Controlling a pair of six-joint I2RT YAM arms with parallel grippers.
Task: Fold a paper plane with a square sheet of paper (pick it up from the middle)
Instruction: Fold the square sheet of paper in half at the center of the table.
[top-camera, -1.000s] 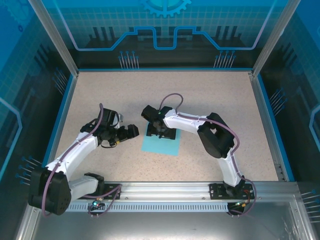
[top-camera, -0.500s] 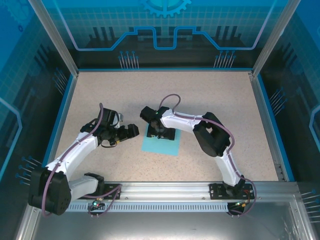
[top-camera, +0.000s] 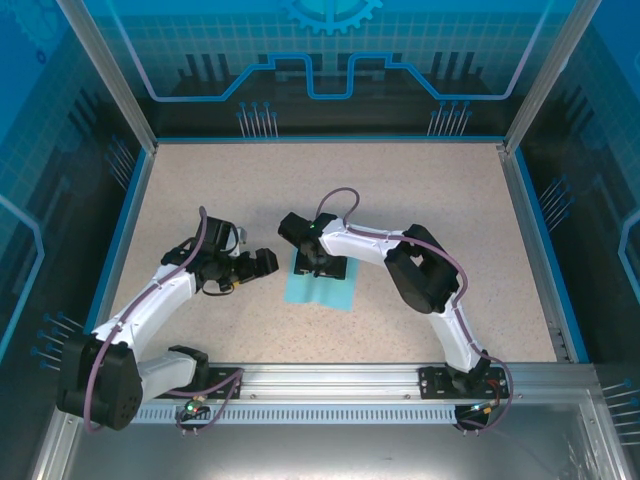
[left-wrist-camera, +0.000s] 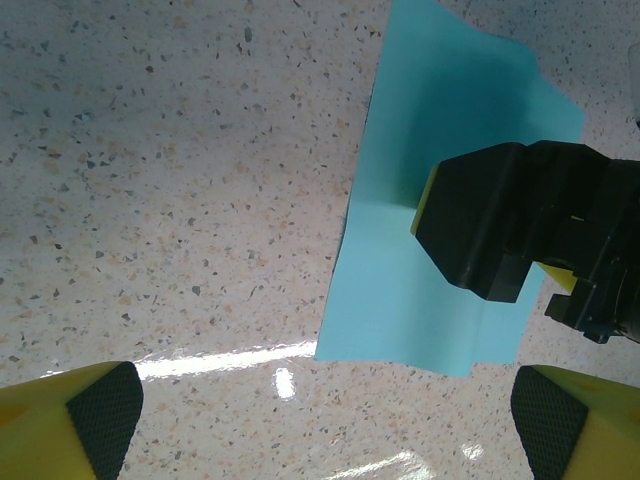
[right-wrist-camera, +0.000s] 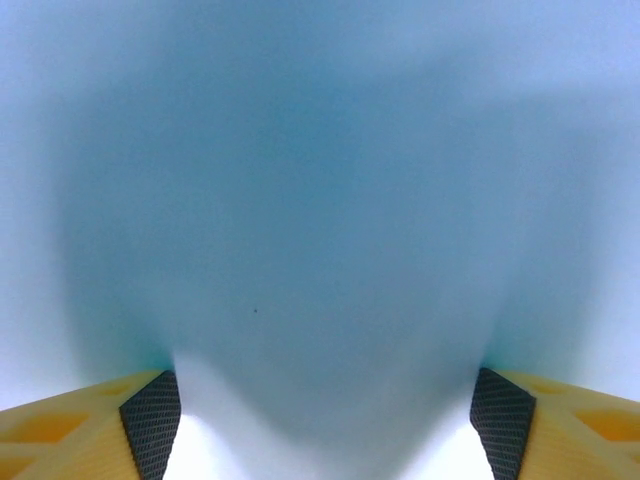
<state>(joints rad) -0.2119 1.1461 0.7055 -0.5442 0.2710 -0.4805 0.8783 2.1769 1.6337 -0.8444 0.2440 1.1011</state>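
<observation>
The square sheet of paper (top-camera: 322, 293) is light blue and lies on the speckled table, just in front of both arms. My right gripper (top-camera: 322, 266) points straight down on the sheet's middle. In the right wrist view its jaws stand wide apart, open, both pads (right-wrist-camera: 150, 420) pressed on the paper (right-wrist-camera: 320, 200), which bulges up between them. The left wrist view has the sheet (left-wrist-camera: 420, 300) creased near its lower right corner, under the black right gripper (left-wrist-camera: 500, 235). My left gripper (top-camera: 268, 262) hovers open just left of the sheet, with nothing between its fingertips (left-wrist-camera: 100, 410).
The speckled table (top-camera: 430, 190) is bounded by a blue rim and aluminium frame posts with glass walls. A metal rail (top-camera: 330, 375) carrying the arm bases runs along the near edge. Open table surface lies behind and to the right of the sheet.
My right gripper's jaws have drawn closer together on the sheet, which has narrowed and buckled slightly. The right arm shifted a little down. The left arm has not moved.
</observation>
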